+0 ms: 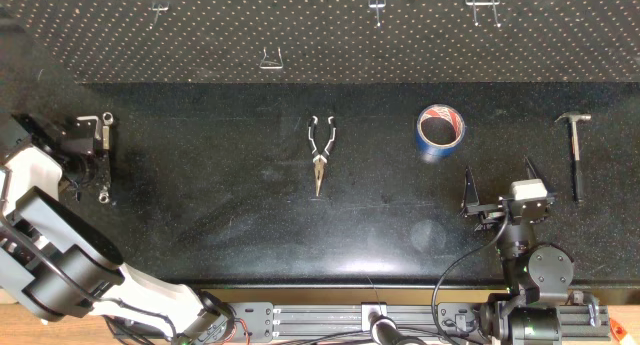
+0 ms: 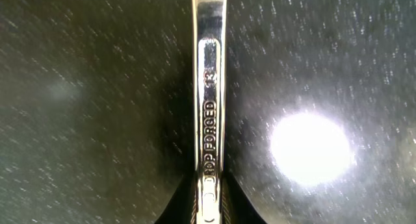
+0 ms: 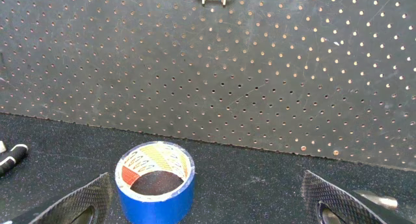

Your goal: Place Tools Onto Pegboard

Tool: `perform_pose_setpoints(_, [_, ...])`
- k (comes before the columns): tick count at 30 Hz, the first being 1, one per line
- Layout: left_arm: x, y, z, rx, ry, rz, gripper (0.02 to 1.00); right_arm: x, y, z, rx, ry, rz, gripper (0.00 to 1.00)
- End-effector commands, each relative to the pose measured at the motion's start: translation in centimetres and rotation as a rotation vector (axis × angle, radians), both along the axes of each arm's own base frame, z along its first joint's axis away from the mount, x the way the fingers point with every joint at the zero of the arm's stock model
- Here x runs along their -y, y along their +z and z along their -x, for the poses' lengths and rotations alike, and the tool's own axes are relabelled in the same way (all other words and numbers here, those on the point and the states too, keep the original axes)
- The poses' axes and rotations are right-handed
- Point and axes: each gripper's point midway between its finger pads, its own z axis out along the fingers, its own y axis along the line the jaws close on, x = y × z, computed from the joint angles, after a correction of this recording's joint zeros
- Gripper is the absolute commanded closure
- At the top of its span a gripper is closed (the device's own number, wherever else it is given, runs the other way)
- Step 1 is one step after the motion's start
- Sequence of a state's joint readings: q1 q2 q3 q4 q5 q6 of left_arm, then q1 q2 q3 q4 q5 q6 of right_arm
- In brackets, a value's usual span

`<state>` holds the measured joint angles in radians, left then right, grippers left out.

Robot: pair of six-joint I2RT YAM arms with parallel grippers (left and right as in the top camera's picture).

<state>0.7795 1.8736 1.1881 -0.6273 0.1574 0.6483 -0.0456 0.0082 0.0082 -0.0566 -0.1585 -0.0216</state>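
The left jaws are clenched on the wrench: in the left wrist view their two dark tips press against either side of its bright shaft, which runs straight out from between them over the black table. From above, the left arm reaches up the table's left side, and the wrench lies there with its length pointing toward the pegboard, one end nearer the board and the other nearer the arm's base. Whether the tool rests on the table or is raised just off it cannot be told.

The right jaws are released, spread wide and holding nothing. They sit low over the table on the right arm, facing the pegboard. Just ahead of them, toward one finger rather than centred, stands the blue tape roll, its open side up, apart from both fingers and between the jaws and the foot of the board.

Farther out, the pliers lie near the middle of the table with white-and-black handles toward the pegboard and the tip pointing away from it. The hammer lies near the right edge, its head toward the board, beside the right arm. Along the pegboard several metal hooks hang bare.
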Motion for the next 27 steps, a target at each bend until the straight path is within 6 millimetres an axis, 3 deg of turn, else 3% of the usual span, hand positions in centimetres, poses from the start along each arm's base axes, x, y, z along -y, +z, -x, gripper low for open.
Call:
perform_pose_setpoints(1, [-1.1, 2.6, -1.4, 0.089, 0.006, -0.067, 0.991, -0.1, -0.1, 0.0, 0.001, 0.005, 0.01, 0.058])
perform_pose_setpoints(6, [-0.6, 5.9, -1.7, 0.156, -0.004, -0.092, 0.989, -0.1, -0.1, 0.0, 0.001, 0.005, 0.01, 0.058])
perform_pose_setpoints(11, [2.5, 11.4, -1.5, 0.314, -0.056, -0.084, 0.991, -0.1, -0.1, 0.0, 0.001, 0.005, 0.01, 0.058])
perform_pose_setpoints(15, [6.6, 11.0, -0.4, 0.38, -0.122, -0.113, 0.989, -0.1, -0.1, 0.0, 0.001, 0.005, 0.01, 0.058])
perform_pose_setpoints(19, [11.4, 10.6, -0.9, 0.478, -0.198, -0.131, 0.989, -0.1, -0.1, 0.0, 0.001, 0.005, 0.01, 0.058])
perform_pose_setpoints(23, [14.4, 12.7, -3.7, 0.601, -0.222, -0.107, 0.991, -0.1, -0.1, 0.0, 0.0, 0.005, 0.01, 0.058])
perform_pose_setpoints(27, [18.0, 14.8, -4.6, 0.664, -0.328, -0.113, 0.991, -0.1, -0.1, 0.0, 0.0, 0.005, 0.01, 0.058])
